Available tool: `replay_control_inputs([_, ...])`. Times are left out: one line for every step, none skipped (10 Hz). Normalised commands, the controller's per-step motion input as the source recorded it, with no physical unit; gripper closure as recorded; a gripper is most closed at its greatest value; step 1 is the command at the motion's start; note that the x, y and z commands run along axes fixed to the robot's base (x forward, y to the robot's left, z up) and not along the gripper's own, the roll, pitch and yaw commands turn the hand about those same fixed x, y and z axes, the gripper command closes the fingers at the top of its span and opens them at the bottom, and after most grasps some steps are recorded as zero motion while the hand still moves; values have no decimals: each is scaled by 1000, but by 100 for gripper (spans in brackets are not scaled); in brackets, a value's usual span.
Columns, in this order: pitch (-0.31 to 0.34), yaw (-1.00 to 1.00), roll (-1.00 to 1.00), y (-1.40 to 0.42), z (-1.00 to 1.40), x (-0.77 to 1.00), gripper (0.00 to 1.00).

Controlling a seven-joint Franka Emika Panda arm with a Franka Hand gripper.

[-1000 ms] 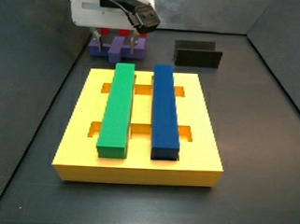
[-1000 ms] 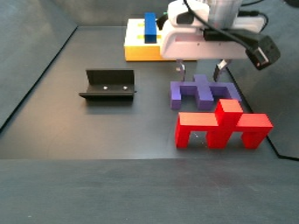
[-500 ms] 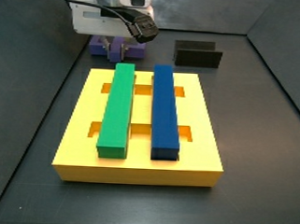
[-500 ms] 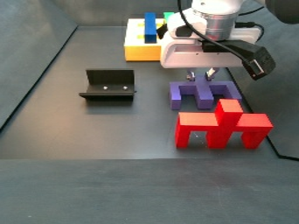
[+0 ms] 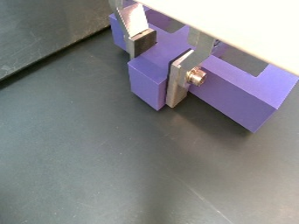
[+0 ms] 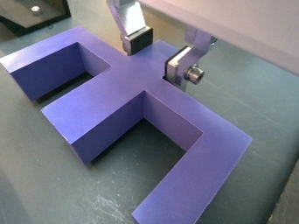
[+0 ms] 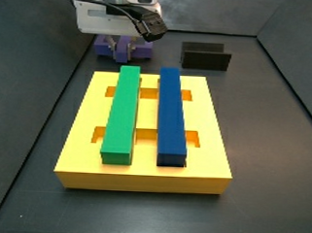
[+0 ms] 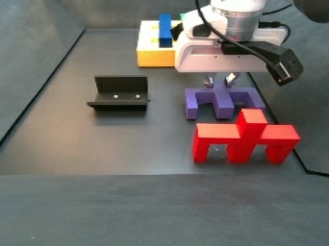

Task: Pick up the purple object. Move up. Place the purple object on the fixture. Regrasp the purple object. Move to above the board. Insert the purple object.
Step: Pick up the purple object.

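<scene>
The purple object (image 8: 218,102) lies flat on the dark floor between the board and a red pronged piece; it also shows in a side view (image 7: 107,51) and fills both wrist views (image 5: 233,96) (image 6: 128,105). My gripper (image 8: 224,85) is down on it, and its fingers (image 5: 181,77) (image 6: 136,39) press on both sides of the central stub. The gripper also shows behind the board (image 7: 125,47). The black fixture (image 8: 118,94) (image 7: 207,57) stands empty. The yellow board (image 7: 144,157) (image 8: 154,58) carries a green bar (image 7: 120,112) and a blue bar (image 7: 172,114).
A red pronged piece (image 8: 244,140) stands right beside the purple object, on the side away from the board. Dark walls (image 7: 285,66) close in the floor around the rig.
My fingers have come in from a wide spread to close on the purple stub, and the hand has dropped slightly. The purple object has shifted slightly.
</scene>
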Motion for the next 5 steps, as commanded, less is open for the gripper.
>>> replay_control_inputs([0,0,0,0,0,0,100])
replay_control_inputs([0,0,0,0,0,0,100])
replay_control_inputs([0,0,0,0,0,0,100])
replay_control_inputs([0,0,0,0,0,0,100])
replay_control_inputs([0,0,0,0,0,0,100])
